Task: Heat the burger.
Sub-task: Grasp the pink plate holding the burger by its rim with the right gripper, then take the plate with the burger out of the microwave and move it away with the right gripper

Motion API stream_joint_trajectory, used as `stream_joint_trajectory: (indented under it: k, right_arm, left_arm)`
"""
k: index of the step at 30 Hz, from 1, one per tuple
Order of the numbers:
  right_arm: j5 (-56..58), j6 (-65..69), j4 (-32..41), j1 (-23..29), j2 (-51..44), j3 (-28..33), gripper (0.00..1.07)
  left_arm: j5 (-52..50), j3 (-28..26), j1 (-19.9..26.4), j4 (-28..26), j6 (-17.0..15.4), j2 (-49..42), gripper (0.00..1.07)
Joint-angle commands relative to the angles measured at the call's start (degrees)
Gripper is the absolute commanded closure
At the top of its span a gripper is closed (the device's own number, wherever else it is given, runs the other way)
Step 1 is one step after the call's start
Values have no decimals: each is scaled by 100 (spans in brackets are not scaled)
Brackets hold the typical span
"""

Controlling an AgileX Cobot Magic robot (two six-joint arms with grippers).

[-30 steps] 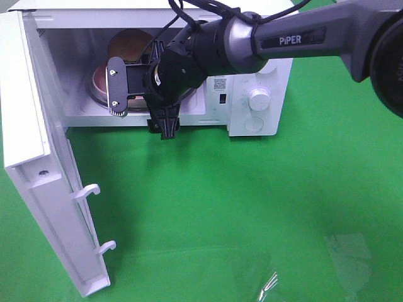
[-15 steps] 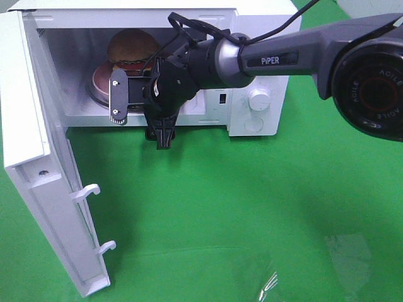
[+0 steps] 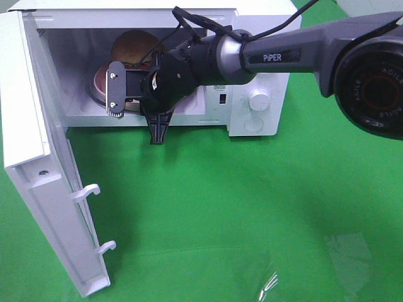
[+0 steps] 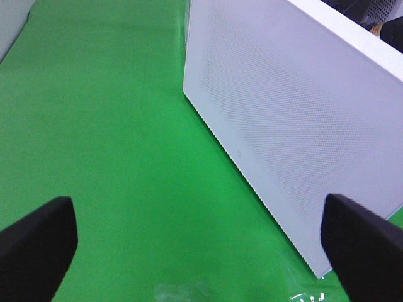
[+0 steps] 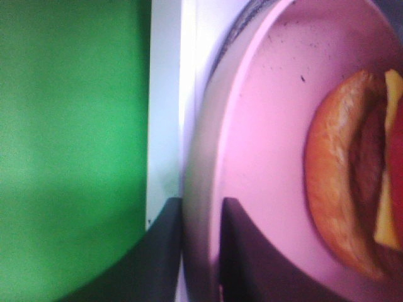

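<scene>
Inside: 1 burger (image 3: 133, 45), 1 plate (image 3: 99, 82).

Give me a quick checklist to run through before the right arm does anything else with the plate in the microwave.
1. Burger inside the microwave cavity: ok, bun top shows behind the arm.
2. Burger on the pink plate: ok, it sits on it in the right wrist view.
3. Right gripper on the plate rim: ok, a finger on each side of the rim with a narrow gap; firm clamp cannot tell.
4. Plate fully seated inside: cannot tell, the arm hides it.
5. Door open wide: ok.
6. Left gripper clear of the door: ok, open over the green cloth.
</scene>
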Motion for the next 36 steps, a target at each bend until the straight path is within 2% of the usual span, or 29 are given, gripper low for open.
stream_joint_trajectory:
  k: [1,7,11,22,36]
  right_arm:
    - [229,11,298,0,-11,6,107]
    - [424,-189,355,6,-80,6,107]
    - [911,-922,762,6,-160,6,107]
    - [957,-1432,945,6,-309,126,107]
    - [-584,-2469,1037,-63,-1306,1753,107]
  left_arm:
    - [-34,17,17,-11,-6,-92,10]
    - [-34,17,17,-11,-6,-92,10]
    - [-34,17,17,-11,-6,-92,10]
    - [-34,17,17,-11,-6,-92,10]
    - [-34,17,17,-11,-6,-92,10]
